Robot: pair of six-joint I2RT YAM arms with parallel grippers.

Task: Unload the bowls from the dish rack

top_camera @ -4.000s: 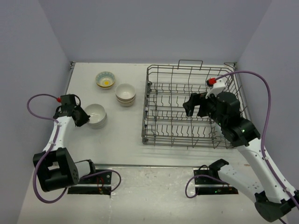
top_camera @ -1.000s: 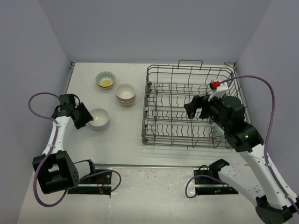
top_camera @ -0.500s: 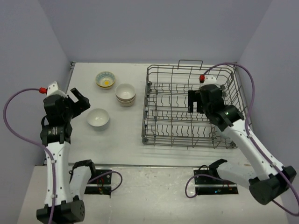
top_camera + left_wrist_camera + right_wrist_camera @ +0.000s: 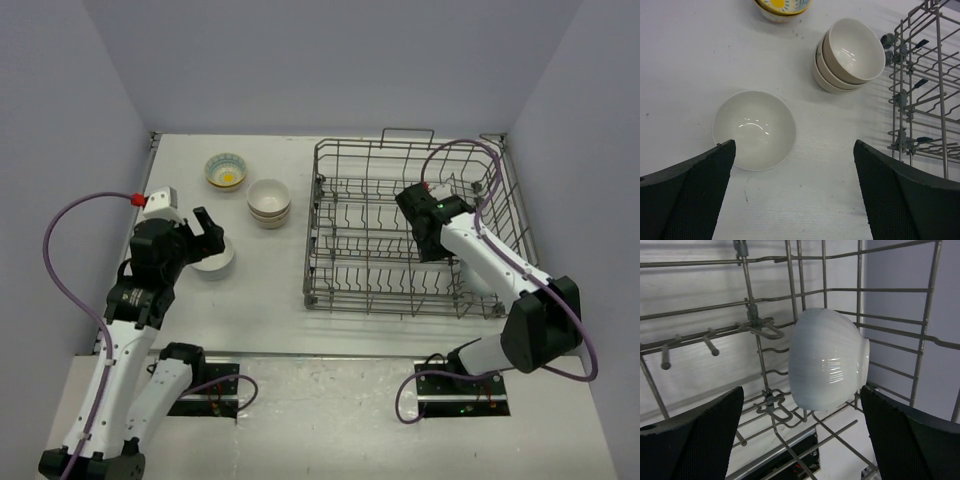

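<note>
A plain white bowl (image 4: 827, 360) stands on its edge among the tines of the grey wire dish rack (image 4: 755, 322), its outside facing me. My right gripper (image 4: 802, 395) is open, reaching down into the dish rack (image 4: 350, 290), its fingers on either side just short of that bowl. On the table lies another white bowl (image 4: 754, 130), upright, with my open, empty left gripper (image 4: 795, 165) hovering above and beside it. A stack of beige bowls (image 4: 850, 52) and a patterned bowl (image 4: 782, 6) with a yellow inside sit further back.
The rack's left side (image 4: 920, 85) stands close to the beige stack (image 4: 269, 200). Grey walls enclose the table on three sides. Purple cables loop from both arms. The patterned bowl (image 4: 226, 170) is near the back left corner.
My left gripper opened, left the white bowl on the table and lifted away. My right arm swung down into the rack towards the bowl standing there.
</note>
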